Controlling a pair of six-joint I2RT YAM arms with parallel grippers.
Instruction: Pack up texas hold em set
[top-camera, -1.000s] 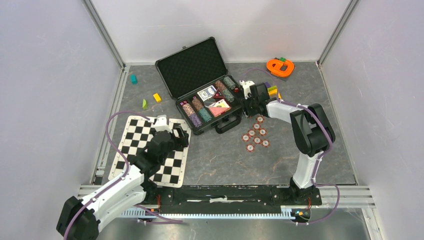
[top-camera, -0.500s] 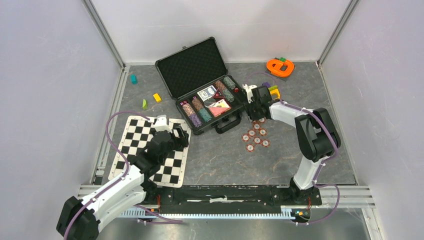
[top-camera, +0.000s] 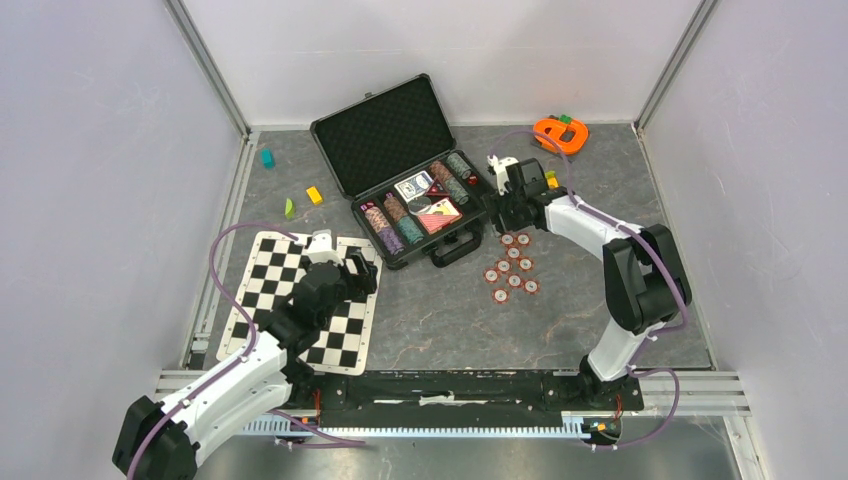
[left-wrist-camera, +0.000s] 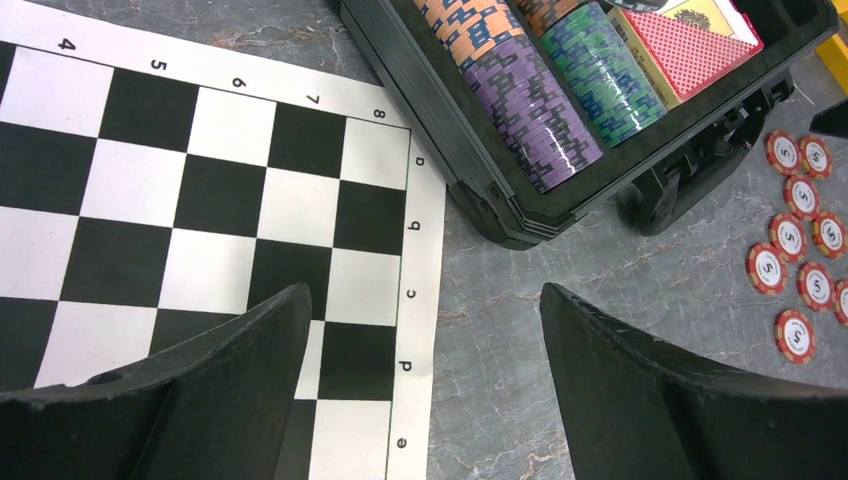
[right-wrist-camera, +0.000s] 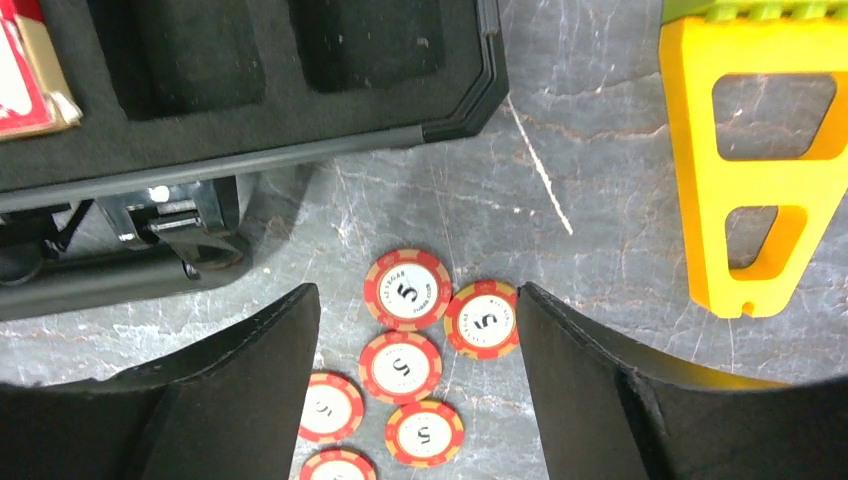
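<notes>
Each loose red-and-white poker chip (right-wrist-camera: 407, 290) bears a bold "5" in its white centre; the fine print around it is too small to read. These chips lie directly beneath the right end effector (right-wrist-camera: 415, 300), whose fingers stand apart and hold nothing. Just to its left, the black briefcase (top-camera: 385, 135) lies open, with a red-backed card deck (left-wrist-camera: 690, 50) and coloured chip stacks (left-wrist-camera: 540, 110) in its foam. A yellow plastic toy (right-wrist-camera: 760, 180) lies to its right.

The left end effector (left-wrist-camera: 425, 300) is also spread wide and empty, over the edge of the checkered mat (left-wrist-camera: 200, 170). The mat's border reads 4 to 8 along one side and c, d, e down the other. The briefcase sits ahead of it and to the right.

The tabletop (top-camera: 450, 320) is grey with marbled veining, enclosed by plain white walls (top-camera: 450, 50).
</notes>
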